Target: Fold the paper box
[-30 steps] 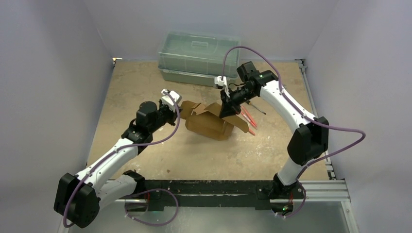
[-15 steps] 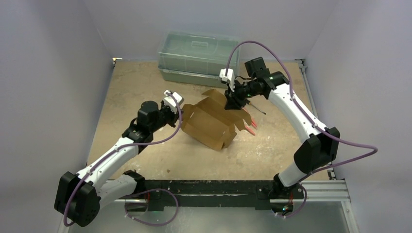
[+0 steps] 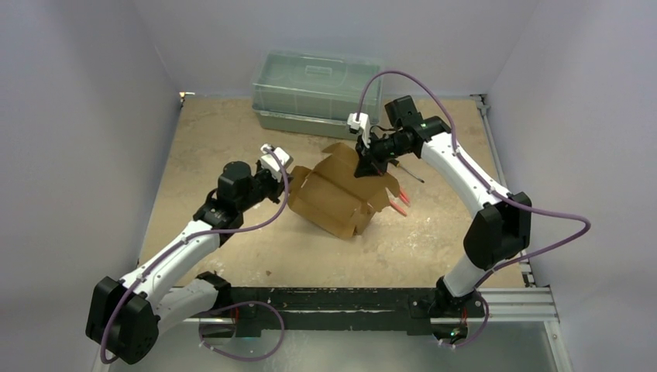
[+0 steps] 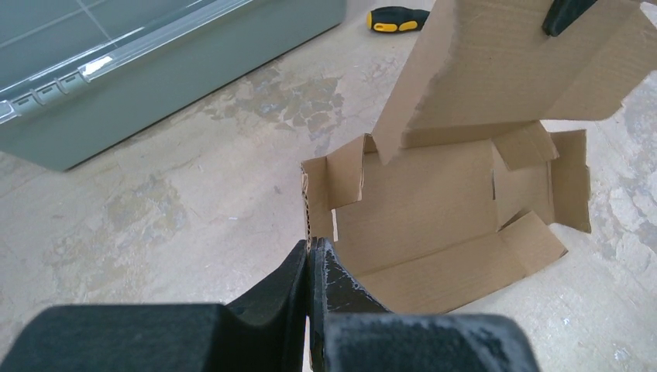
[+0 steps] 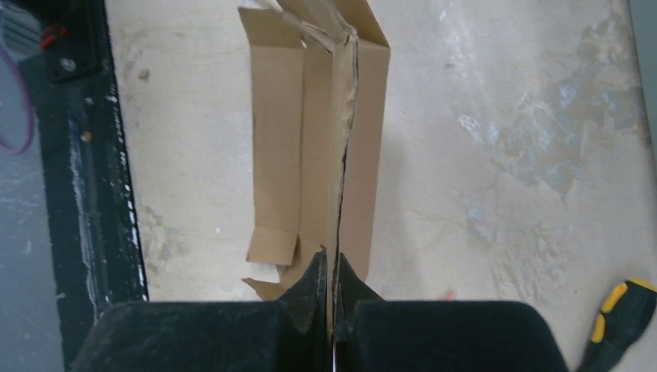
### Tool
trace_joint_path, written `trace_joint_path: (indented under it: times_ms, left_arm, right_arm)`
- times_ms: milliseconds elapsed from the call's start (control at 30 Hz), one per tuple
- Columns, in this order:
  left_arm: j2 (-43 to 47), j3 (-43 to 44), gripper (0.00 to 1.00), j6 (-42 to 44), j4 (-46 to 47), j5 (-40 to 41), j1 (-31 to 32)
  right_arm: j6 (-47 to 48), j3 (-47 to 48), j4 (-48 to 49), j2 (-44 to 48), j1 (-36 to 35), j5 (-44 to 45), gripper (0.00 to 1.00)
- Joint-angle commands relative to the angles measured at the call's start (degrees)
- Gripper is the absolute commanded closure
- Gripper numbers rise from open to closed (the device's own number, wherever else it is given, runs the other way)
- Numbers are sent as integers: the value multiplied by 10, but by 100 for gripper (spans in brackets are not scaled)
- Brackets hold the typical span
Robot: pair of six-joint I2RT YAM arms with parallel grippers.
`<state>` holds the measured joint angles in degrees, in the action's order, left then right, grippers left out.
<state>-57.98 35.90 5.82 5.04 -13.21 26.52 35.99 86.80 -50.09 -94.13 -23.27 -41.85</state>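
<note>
1. Presently, the worktop (image 3: 232, 147) is mottled tan, with a green-grey lidded bin (image 3: 316, 89) at its far edge.
2. The paper box (image 3: 335, 200) sits mid-worktop between the arms, in front of the bin. It is part-erected and open, with one large flap raised.
3. The left pincer (image 4: 311, 260) is clenched on the edge of the box's near corner wall.
4. The right pincer (image 5: 335, 279) is clenched on the raised flap, whose cardboard shows edge-on between the fingers.
5. Handling, as a judgement: the box is light, thin board, stiff across its panels and hinging at the creases. It would dent or tear if pinched mid-panel, so hold it at flap edges close to a crease.
6. A yellow-black screwdriver (image 5: 620, 322) and some red items (image 3: 400, 203), too small to identify, lie just beside the box.
</note>
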Motion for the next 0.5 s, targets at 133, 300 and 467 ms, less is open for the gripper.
trace_joint_path:
  times_ms: [133, 300, 467]
  left_arm:
    - [6, 5, 100, -5, 50, -19, -2]
    - [-2, 5, 100, -21, 58, -33, -2]
    - [-21, 5, 100, -45, 66, -49, -2]
  right_arm:
    - [-15, 30, -40, 3, 0, -91, 100]
    - [-4, 19, -33, -11, 0, -53, 100]
    - [-9, 17, -9, 16, 0, -1, 100]
